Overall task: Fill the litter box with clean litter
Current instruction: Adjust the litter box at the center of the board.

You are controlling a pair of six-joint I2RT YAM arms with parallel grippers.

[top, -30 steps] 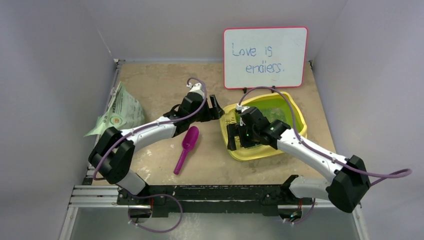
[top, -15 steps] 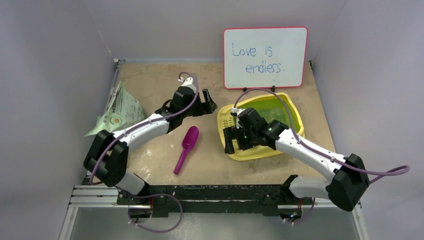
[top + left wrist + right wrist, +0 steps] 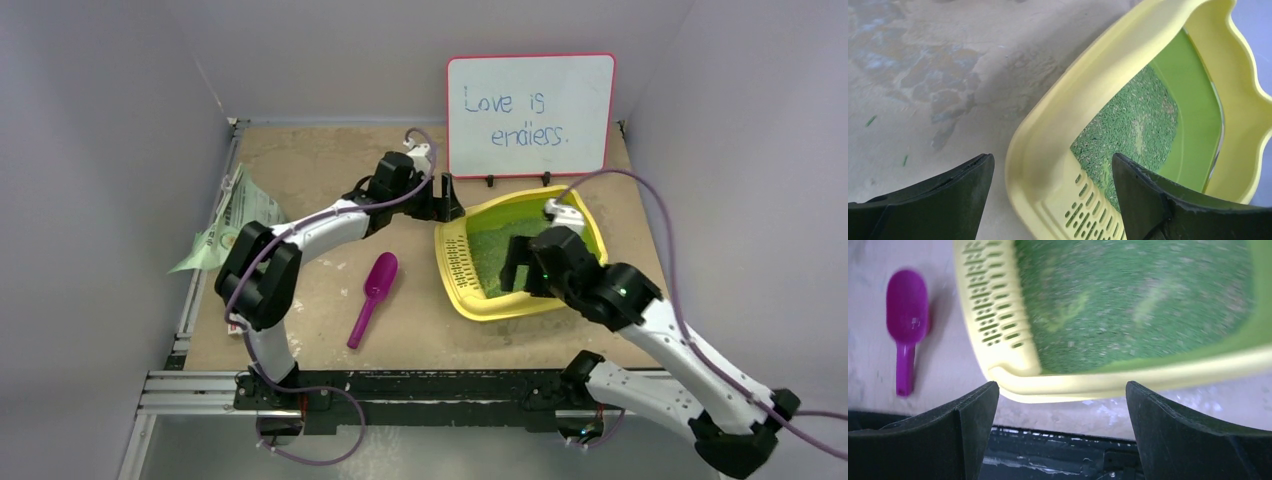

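Right of centre on the surface, litter box holds clean litter. Left hand and right hand gape empty beside its rim. Risk: a nudge spills granules.

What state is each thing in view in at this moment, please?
litter box, on the table, partly filled.
clean litter, spread over the box floor.
scoop, lying on the table, unheld.
bag, lying at the table's left edge.
whiteboard, upright at the back.
left gripper, open, empty.
right gripper, open, empty.
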